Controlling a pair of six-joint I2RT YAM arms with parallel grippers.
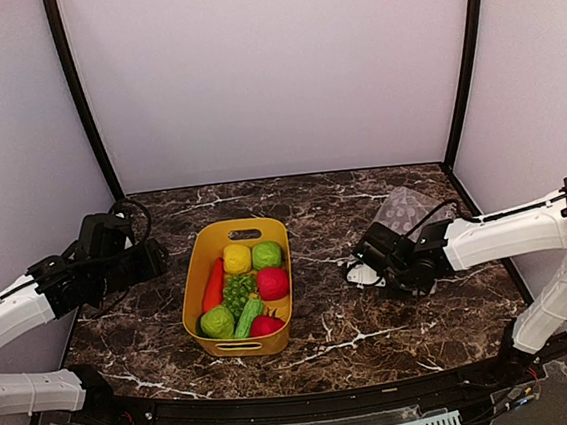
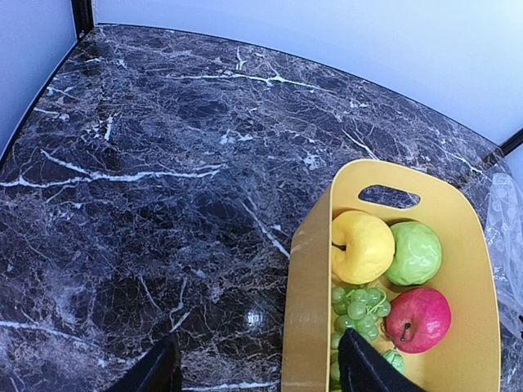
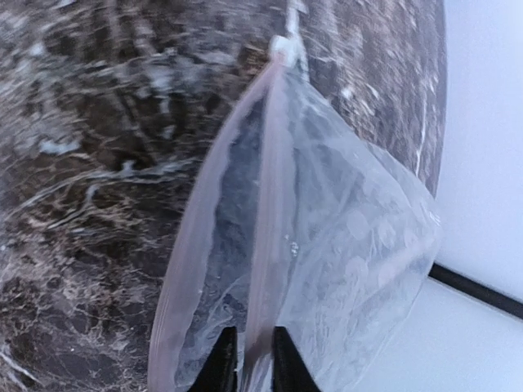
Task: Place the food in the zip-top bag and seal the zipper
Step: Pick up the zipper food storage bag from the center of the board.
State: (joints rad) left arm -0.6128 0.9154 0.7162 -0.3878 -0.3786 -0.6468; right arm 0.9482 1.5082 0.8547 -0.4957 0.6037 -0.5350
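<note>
Currently we have the right end effector [image 3: 251, 363] clamped on the mouth edge of the bag [image 3: 343, 245], which lies lengthwise away from it at the right of the worktop [image 1: 375, 324], while the food [image 1: 241, 289] sits in the tub [image 1: 197, 271] leftward, nearer the left end effector [image 2: 257, 371], fingers apart.
</note>
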